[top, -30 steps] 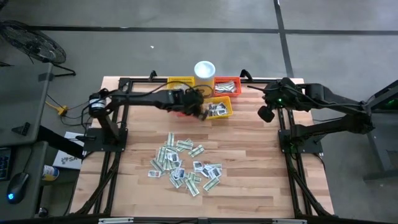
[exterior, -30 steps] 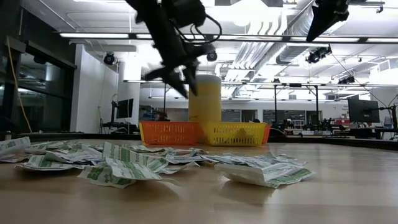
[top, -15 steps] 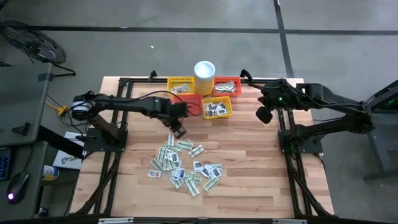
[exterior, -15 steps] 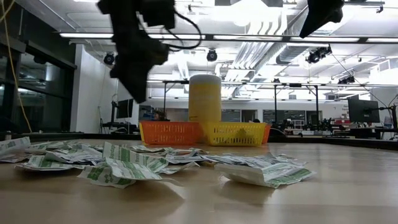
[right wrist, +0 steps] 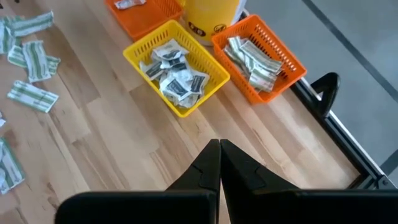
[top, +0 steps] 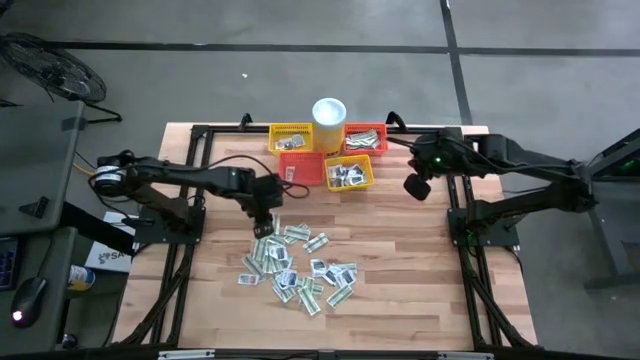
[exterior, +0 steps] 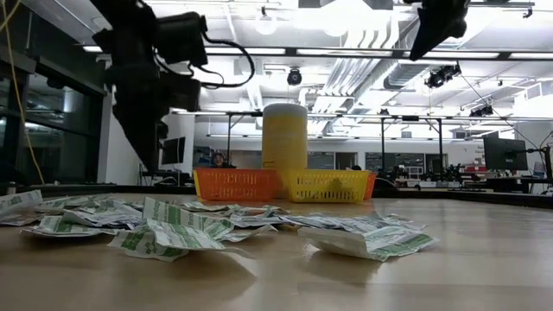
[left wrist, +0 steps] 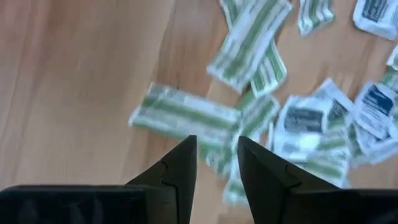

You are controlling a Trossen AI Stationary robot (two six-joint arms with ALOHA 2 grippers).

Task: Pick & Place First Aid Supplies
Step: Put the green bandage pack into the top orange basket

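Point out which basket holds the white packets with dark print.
The yellow basket nearest the packet pile, in front of the cup. The orange basket beside it holds pale green-striped packets instead.

Green-striped and dark-printed white sachets [top: 296, 264] lie on pale wood table [top: 400, 260], near yellow basket [top: 349, 173] and orange basket [top: 366, 139].

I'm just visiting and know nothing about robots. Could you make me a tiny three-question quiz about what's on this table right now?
1. True or false: the right claw is shut and holds nothing.
2. The left claw hangs over: A) the white cup, B) the pile of packets, C) bare floor?
3. What fills the yellow basket nearest the right claw?

Key: 1 true. 2 B, at the pile's edge, fingers apart. 3 Small white packets with dark print.
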